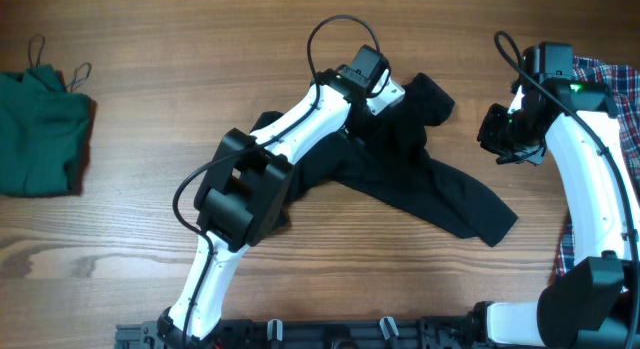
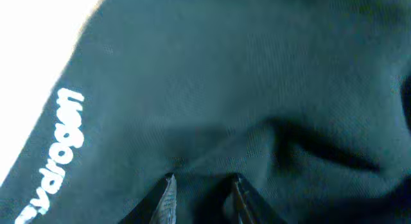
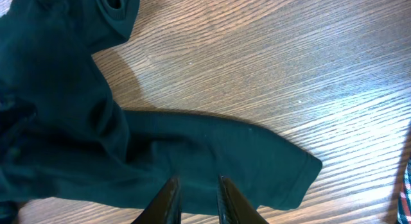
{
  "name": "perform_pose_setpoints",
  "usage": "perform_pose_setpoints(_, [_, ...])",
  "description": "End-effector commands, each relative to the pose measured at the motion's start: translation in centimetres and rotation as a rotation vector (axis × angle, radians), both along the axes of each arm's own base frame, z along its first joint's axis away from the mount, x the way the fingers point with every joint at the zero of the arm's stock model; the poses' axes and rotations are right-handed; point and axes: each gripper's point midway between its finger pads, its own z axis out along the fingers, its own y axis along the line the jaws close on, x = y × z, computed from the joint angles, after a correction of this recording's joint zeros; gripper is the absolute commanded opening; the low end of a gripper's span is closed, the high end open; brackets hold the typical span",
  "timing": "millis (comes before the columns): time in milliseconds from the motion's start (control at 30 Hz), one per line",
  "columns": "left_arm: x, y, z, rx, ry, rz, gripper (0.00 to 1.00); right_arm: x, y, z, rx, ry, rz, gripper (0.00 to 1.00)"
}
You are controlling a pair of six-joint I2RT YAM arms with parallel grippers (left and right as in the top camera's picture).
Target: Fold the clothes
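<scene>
The black shirt point(image 1: 440, 194) lies crumpled across the middle of the table, one sleeve point(image 3: 282, 166) stretched toward the front right. My left gripper point(image 1: 388, 92) reaches over its far part and is shut on a bunched fold of it. Black cloth point(image 2: 257, 70) with white lettering point(image 2: 61, 147) fills the left wrist view, and creases run into the fingertips point(image 2: 169, 183). My right gripper point(image 1: 497, 134) hovers to the right of the shirt. Its jaws point(image 3: 196, 182) stand a little apart over the sleeve, with nothing between them. The neck opening point(image 3: 115, 6) shows at the top left.
A dark green bag with cord handles stands at the table's left edge. A plaid shirt point(image 1: 622, 99) sits at the right edge under my right arm. Bare wood point(image 1: 150, 49) shows between the garments.
</scene>
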Motion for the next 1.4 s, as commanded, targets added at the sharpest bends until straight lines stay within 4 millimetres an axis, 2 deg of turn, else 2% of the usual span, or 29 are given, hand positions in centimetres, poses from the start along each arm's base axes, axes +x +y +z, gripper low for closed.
perform_pose_setpoints(0, [2.0, 0.9, -1.1, 0.004, -0.036, 0.022, 0.29, -0.1, -0.3, 0.5, -0.019, -0.016, 0.01, 0.21])
perform_pose_setpoints(67, [2.7, 2.0, -2.1, 0.01, -0.021, 0.045, 0.28, 0.0, -0.3, 0.5, -0.019, -0.019, 0.009, 0.22])
perform_pose_setpoints(167, [3.7, 3.1, -2.0, -0.017, -0.012, 0.07, 0.28, 0.1, -0.3, 0.5, -0.019, -0.023, 0.009, 0.23])
perform_pose_setpoints(233, [4.5, 4.3, -2.9, -0.014, -0.006, 0.097, 0.28, 0.1, -0.3, 0.5, -0.019, -0.023, 0.009, 0.23])
perform_pose_setpoints(367, [6.4, 8.4, -6.6, 0.006, 0.037, 0.188, 0.28, 0.1, -0.3, 0.5, -0.019, -0.022, 0.01, 0.24])
perform_pose_setpoints(400, [7.2, 9.9, -7.4, 0.005, 0.04, 0.222, 0.29, 0.1, -0.3, 0.5, -0.019, -0.022, 0.009, 0.24])
perform_pose_setpoints(500, [9.9, 14.5, -7.3, -0.011, 0.024, 0.345, 0.29, 0.1, -0.3, 0.5, -0.019, -0.022, 0.009, 0.24])
perform_pose_setpoints(567, [11.8, 19.9, -7.3, -0.016, 0.032, 0.504, 0.29, 0.1, -0.3, 0.5, -0.019, -0.022, 0.009, 0.24])
perform_pose_setpoints(667, [13.0, 25.6, -7.3, -0.036, 0.052, 0.676, 0.29, 0.4, -0.3, 0.5, -0.02, -0.033, 0.009, 0.24])
perform_pose_setpoints(733, [13.3, 27.1, -6.4, -0.05, 0.06, 0.714, 0.28, 0.4, -0.3, 0.6, -0.019, -0.035, 0.009, 0.24])
perform_pose_setpoints(867, [15.3, 24.2, 0.0, -0.114, -0.047, 0.66, 0.3, 1.2, 1.2, 0.7, 0.047, -0.071, 0.105, 0.25])
perform_pose_setpoints(900, [15.7, 21.7, 3.4, -0.144, -0.106, 0.613, 0.39, 1.7, 1.1, 0.7, 0.046, -0.086, 0.106, 0.28])
perform_pose_setpoints(967, [15.2, 18.6, 6.3, -0.17, -0.147, 0.556, 0.47, 2.8, 1.3, 0.6, 0.044, -0.135, 0.157, 0.29])
perform_pose_setpoints(1000, [14.8, 17.5, 6.8, -0.173, -0.148, 0.535, 0.49, 3.3, 1.9, 0.5, 0.065, -0.162, 0.21, 0.27])
perform_pose_setpoints(1033, [14.2, 16.4, 6.8, -0.169, -0.136, 0.515, 0.49, 3.9, 3.2, 0.2, 0.12, -0.204, 0.281, 0.08])
perform_pose_setpoints(1067, [13.4, 15.5, 6.5, -0.161, -0.118, 0.497, 0.49, 4.5, 4.2, -0.4, 0.162, -0.247, 0.334, 0.04])
perform_pose_setpoints(1167, [11.5, 13.8, 5.8, -0.132, -0.062, 0.463, 0.47, 6.2, 5.5, -3.6, 0.162, -0.337, 0.428, 0.04])
perform_pose_setpoints(1233, [10.7, 14.3, 5.0, -0.079, -0.042, 0.473, 0.46, 6.6, 6.6, -5.6, 0.158, -0.341, 0.494, 0.04])
perform_pose_setpoints(1300, [11.0, 15.3, 4.7, -0.036, -0.063, 0.497, 0.43, 6.5, 7.5, -6.7, 0.159, -0.322, 0.539, 0.04])
perform_pose_setpoints(1367, [11.0, 15.4, 3.8, -0.024, -0.051, 0.5, 0.43, 6.3, 7.7, -7.2, 0.161, -0.308, 0.551, 0.04])
